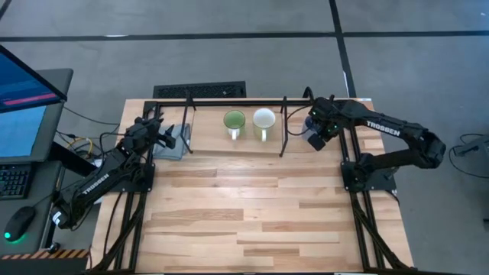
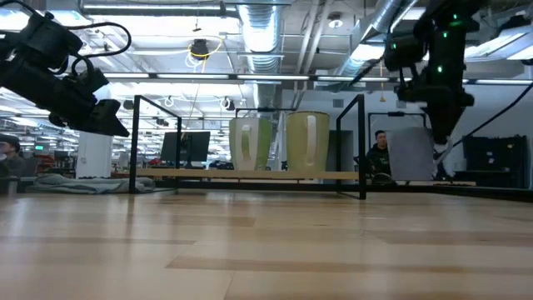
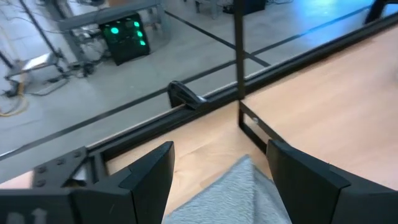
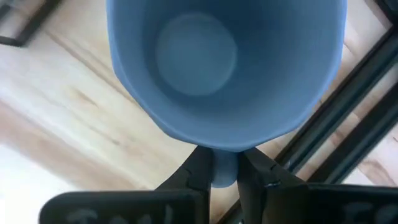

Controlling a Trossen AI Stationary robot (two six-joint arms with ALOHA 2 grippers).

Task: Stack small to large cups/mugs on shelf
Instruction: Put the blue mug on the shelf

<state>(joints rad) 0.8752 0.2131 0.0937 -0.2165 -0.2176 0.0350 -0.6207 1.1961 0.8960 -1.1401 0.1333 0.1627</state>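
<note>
A green mug and a white mug stand upright, side by side, on the shelf, a light board in a thin black frame at the table's far side. To the right of the shelf's right-hand rod, my right gripper points down, shut on a blue-grey mug. At the far left my left gripper stands open in the air above a grey cloth and touches nothing. My right gripper pinches a narrow blue part between its two fingers; it juts from the mug's side just below the rim and looks like the handle. The fingers come from above, pointing down. The mug hangs beside them, mouth up and slightly tilted, its bottom just above the tabletop.
Black frame bars run close beside the held mug. Upright black rods stand at the shelf's ends. A black keyboard-like slab lies beyond the far edge. The wide plank tabletop stretches toward the near edge.
</note>
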